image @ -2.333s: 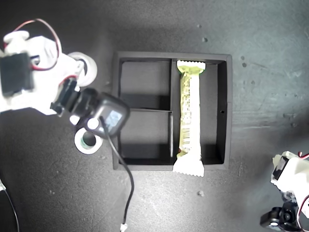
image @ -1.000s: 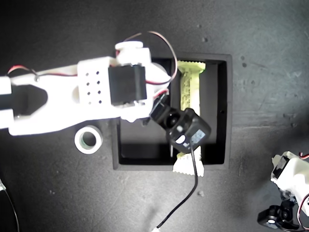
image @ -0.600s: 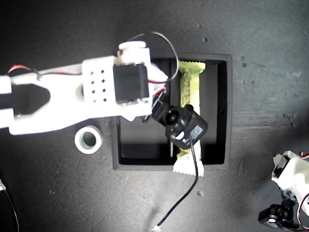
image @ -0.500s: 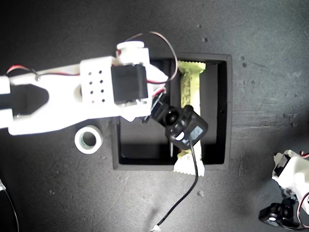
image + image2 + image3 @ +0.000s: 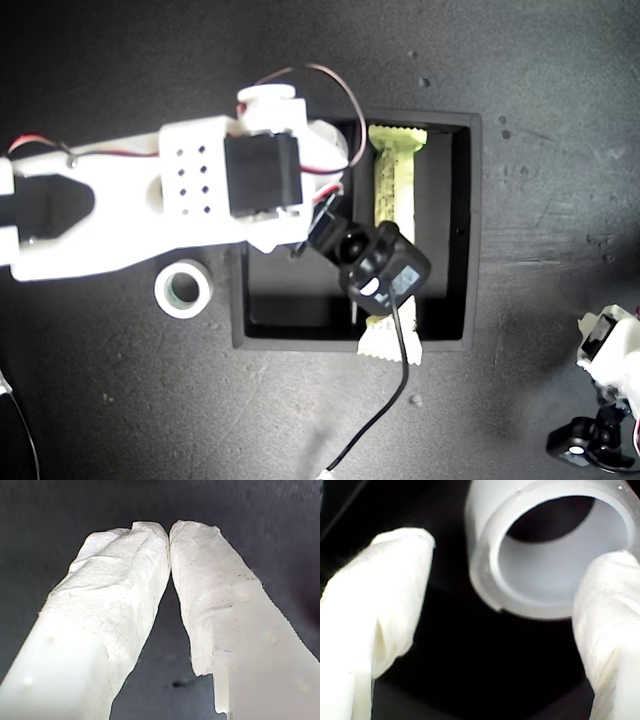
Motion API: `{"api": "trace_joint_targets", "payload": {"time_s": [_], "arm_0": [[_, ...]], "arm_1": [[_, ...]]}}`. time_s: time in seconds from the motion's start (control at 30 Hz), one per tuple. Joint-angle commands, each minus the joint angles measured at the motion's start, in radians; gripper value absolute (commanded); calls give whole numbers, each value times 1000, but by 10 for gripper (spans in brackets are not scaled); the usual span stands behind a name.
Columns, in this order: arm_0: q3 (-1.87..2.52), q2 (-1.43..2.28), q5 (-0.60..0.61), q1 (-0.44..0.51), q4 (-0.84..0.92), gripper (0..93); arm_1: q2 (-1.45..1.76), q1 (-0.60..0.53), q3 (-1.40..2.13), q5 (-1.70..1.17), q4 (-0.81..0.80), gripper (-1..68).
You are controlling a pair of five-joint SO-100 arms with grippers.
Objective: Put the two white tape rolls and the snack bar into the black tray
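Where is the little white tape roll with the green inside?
The smaller white tape roll lies on the dark table, just outside the black tray's wall on the exterior view's left, below the white arm.

A small robotics test bench or hobby lab is indicated, probably not a home or kitchen, though little beyond the work surface is seen. A dark, scuffed, speckled mat (image 5: pixel 540 150) is laid under the black tray (image 5: pixel 473 230). Over the tray a white 3D-printed arm (image 5: pixel 130 200) is seen with a bare black servo (image 5: pixel 262 175) and loose red wiring (image 5: pixel 320 80). A black cable (image 5: pixel 385 400) trails below the tray in the exterior view.
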Motion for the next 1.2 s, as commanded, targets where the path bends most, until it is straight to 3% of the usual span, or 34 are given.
{"api": "trace_joint_targets", "payload": {"time_s": [0.0, 0.27, 0.57, 0.8, 1.17], "arm_0": [[15, 110, 20, -6, 20, 217], [169, 308, 54, -17, 20, 167], [523, 673, 34, 17, 20, 139], [851, 917, -57, 80, -11, 123], [1419, 1252, -304, 227, -281, 123]], "arm_1": [[153, 28, 35, -11, 21, -3], [495, 135, 224, -114, 35, -3], [612, 307, 273, -387, -32, -4], [876, 468, 483, -479, -92, -5], [910, 494, 684, -298, -227, -5]]}}
